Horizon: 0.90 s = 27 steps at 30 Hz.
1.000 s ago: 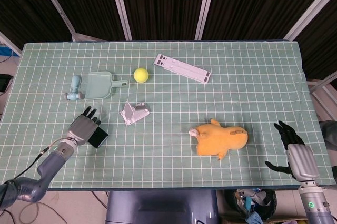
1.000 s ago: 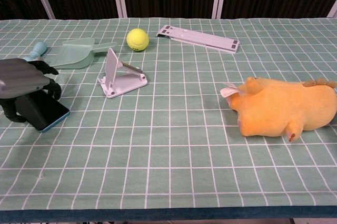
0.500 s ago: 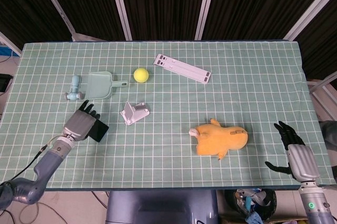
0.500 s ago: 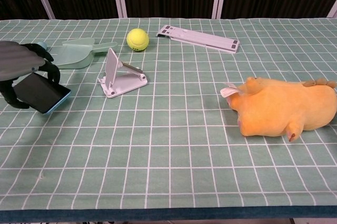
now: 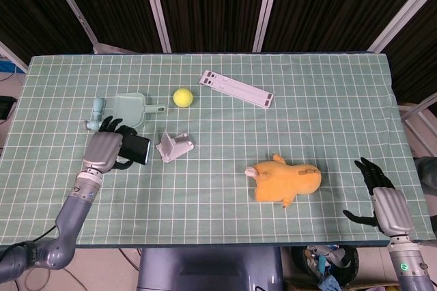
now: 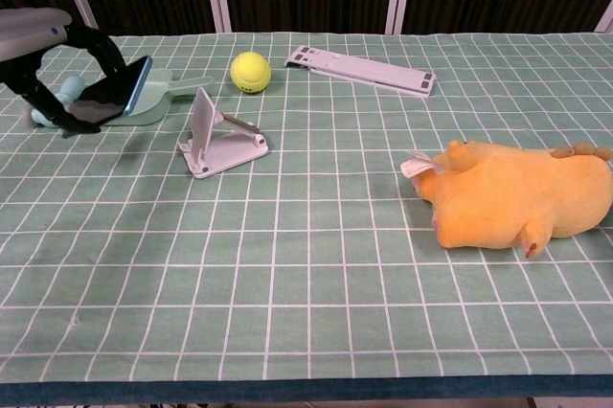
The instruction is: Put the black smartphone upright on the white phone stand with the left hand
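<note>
My left hand [image 5: 104, 150] [image 6: 43, 49] grips the black smartphone [image 5: 137, 149] [image 6: 117, 95] and holds it in the air, tilted, just left of the white phone stand [image 5: 174, 147] [image 6: 217, 133]. The stand sits on the green checked table with its back plate raised and nothing on it. A small gap separates phone and stand. My right hand [image 5: 386, 201] hovers over the table's near right corner, fingers spread, holding nothing; the chest view does not show it.
A pale green dustpan [image 5: 130, 110] [image 6: 153, 99] and a small toy hammer lie behind the left hand. A yellow tennis ball [image 5: 181, 97] [image 6: 250, 71], a white strip [image 5: 236, 88] [image 6: 362, 68] and an orange plush toy [image 5: 285, 180] [image 6: 517, 196] lie further right.
My left hand has lifted the phone off the table and carried it up and rightward toward the stand, tilting it more upright. The right hand has not moved.
</note>
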Each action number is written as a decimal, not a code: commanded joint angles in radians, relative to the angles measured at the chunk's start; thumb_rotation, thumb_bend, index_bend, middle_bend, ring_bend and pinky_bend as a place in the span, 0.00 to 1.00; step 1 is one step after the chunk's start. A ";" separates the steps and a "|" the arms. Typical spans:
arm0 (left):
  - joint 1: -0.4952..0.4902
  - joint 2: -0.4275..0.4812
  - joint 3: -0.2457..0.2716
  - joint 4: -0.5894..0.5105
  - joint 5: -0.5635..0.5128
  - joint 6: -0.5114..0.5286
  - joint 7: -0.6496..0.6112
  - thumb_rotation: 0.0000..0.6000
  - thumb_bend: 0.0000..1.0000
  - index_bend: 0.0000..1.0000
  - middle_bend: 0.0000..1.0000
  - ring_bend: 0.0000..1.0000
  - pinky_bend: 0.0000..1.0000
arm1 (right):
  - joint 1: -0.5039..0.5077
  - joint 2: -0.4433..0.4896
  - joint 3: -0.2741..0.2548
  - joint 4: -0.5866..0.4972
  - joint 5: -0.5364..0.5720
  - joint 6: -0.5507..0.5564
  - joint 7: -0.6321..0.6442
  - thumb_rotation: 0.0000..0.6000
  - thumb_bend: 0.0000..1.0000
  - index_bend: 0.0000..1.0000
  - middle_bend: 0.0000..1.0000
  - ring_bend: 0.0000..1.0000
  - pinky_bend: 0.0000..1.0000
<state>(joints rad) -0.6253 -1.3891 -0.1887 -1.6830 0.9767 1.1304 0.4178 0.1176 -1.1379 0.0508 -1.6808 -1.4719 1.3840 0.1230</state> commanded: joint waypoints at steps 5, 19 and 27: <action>0.004 -0.125 -0.146 -0.120 -0.184 0.126 -0.060 1.00 0.33 0.47 0.52 0.09 0.00 | 0.001 0.002 0.000 -0.002 0.004 -0.006 0.006 1.00 0.16 0.00 0.00 0.00 0.19; -0.034 -0.297 -0.308 -0.158 -0.443 0.246 -0.109 1.00 0.33 0.47 0.52 0.09 0.00 | 0.004 0.008 0.003 -0.007 0.013 -0.015 0.022 1.00 0.16 0.00 0.00 0.00 0.19; -0.035 -0.344 -0.355 -0.135 -0.514 0.255 -0.152 1.00 0.33 0.47 0.52 0.09 0.00 | 0.005 0.009 0.003 -0.007 0.012 -0.017 0.026 1.00 0.16 0.00 0.00 0.00 0.19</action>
<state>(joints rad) -0.6592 -1.7247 -0.5340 -1.8225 0.4737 1.3828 0.2723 0.1225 -1.1287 0.0534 -1.6882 -1.4599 1.3674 0.1485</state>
